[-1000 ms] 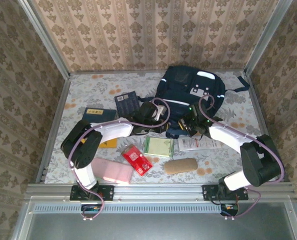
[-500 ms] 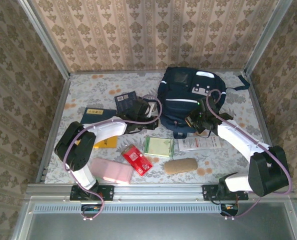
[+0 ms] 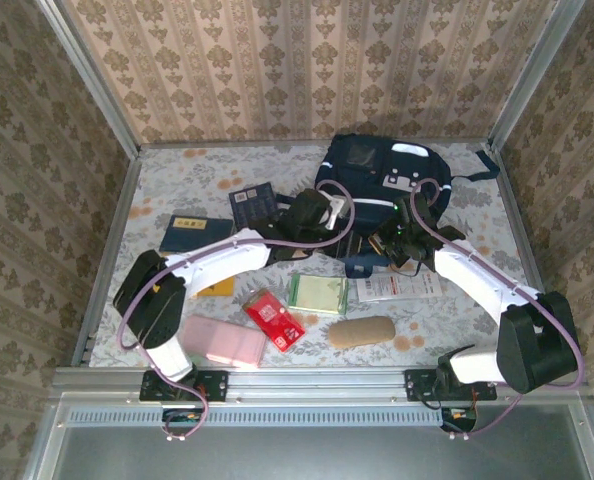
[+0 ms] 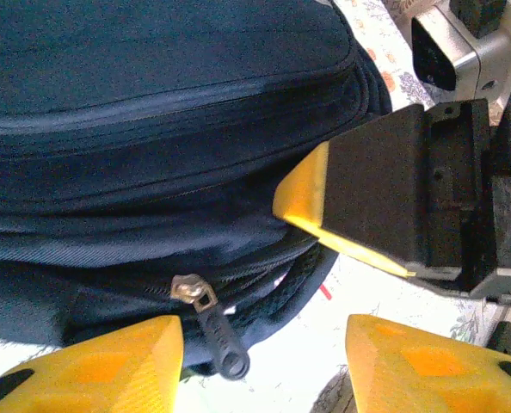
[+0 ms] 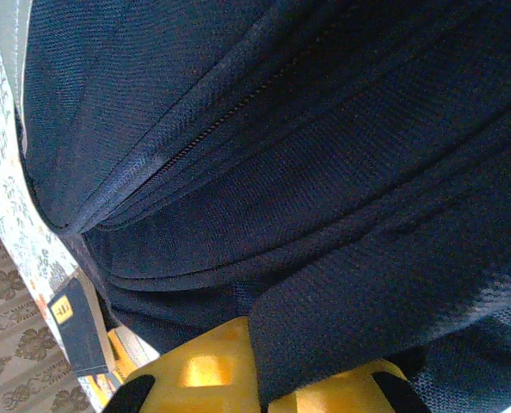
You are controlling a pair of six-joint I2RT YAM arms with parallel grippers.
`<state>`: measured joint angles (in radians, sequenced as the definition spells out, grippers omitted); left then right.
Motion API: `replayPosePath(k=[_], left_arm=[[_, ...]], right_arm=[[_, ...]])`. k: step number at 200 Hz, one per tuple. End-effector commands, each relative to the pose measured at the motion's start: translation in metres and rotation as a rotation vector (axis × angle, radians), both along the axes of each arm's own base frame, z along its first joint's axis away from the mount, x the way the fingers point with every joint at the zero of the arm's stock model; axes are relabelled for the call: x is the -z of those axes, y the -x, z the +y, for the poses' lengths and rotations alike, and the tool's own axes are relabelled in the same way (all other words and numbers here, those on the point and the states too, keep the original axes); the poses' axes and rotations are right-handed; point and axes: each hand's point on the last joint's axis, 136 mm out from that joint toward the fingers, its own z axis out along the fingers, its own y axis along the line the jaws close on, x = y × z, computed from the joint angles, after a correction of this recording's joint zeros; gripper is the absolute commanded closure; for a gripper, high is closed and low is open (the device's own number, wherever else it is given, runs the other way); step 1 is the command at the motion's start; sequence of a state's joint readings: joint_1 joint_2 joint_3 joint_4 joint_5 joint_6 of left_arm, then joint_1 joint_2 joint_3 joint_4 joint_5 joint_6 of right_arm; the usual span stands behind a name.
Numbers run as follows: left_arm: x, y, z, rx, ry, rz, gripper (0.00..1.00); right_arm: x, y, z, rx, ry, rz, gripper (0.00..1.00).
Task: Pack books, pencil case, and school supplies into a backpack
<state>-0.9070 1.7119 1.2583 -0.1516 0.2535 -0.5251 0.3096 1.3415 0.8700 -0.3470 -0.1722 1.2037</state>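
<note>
In the top view both wrists are covering the near end of the large navy-blue fabric backpack [image 3: 382, 180], and the left arm is hiding most of the orange-yellow book [image 3: 217, 287]. The backpack is lying flat at the far right of the table [image 3: 207, 175], pale patches facing up. Its long axis is running roughly near to far, zipper end towards the arms. The left gripper [image 4: 260, 366] is gaping wide, holding nothing, with the metal zipper pull [image 4: 206, 314] lying between its yellow pads. The right gripper [image 5: 264, 383] is pinching a fold of backpack fabric, which is burying one finger in the right wrist view.
</note>
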Motion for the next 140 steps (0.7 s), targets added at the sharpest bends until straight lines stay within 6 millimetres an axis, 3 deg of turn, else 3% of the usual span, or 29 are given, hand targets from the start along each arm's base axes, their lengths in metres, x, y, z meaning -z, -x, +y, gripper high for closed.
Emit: replayPosePath(k=[1, 103, 140], left_arm=[[0.032, 0.001, 0.004, -0.024, -0.110, 0.063, 0.45], [0.056, 0.008, -0.004, 0.007, -0.218, 0.078, 0.48], [0.061, 0.007, -0.007, 0.033, -0.243, 0.074, 0.77]], right_arm=[[-0.022, -0.008, 0.014, -0.044, -0.051, -0.073, 1.00], [-0.025, -0.015, 0.023, -0.042, -0.083, -0.082, 1.00], [-0.029, -0.015, 0.026, -0.050, -0.089, -0.089, 1.00]])
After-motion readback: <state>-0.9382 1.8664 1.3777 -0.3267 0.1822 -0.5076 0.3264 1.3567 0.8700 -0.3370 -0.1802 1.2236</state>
